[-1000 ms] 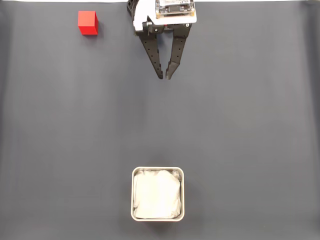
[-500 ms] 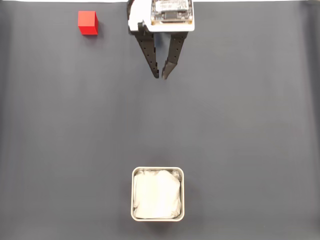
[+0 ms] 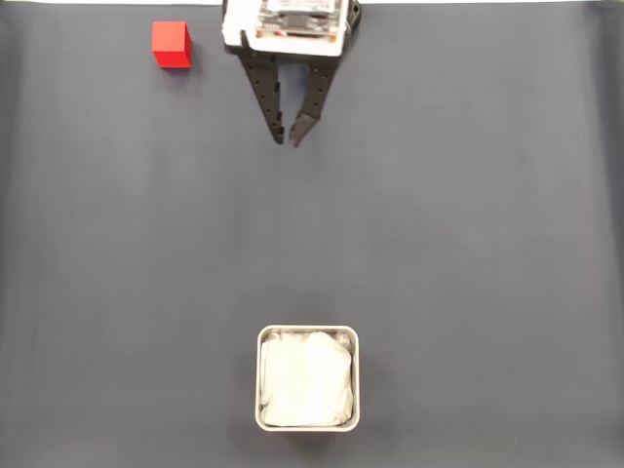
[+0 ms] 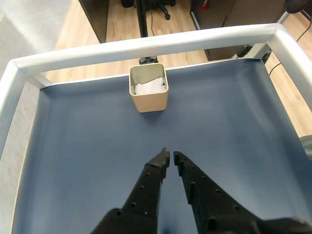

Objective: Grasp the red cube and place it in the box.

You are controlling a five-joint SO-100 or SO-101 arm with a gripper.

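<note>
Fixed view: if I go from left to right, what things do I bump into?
The red cube, then the gripper with its black fingers pointing down, then the box with white paper inside, only a little further right.

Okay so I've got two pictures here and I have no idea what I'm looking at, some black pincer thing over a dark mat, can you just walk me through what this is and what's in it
The black pincer is the gripper of a small robot arm: two fingers that close to pick things up. In the fixed view, a still camera looks straight down on the dark mat, and the arm reaches in from the top edge. The other picture comes from a camera riding on the arm's wrist, so it looks along the fingers toward the far rail of the table.

Two things lie on the mat. A red cube sits near the top left of the fixed view, to the left of the gripper and apart from it. A small square box with white paper lining stands near the bottom middle; in the wrist view it sits ahead of the fingertips.

The fingertips are nearly together and hold nothing.
</note>
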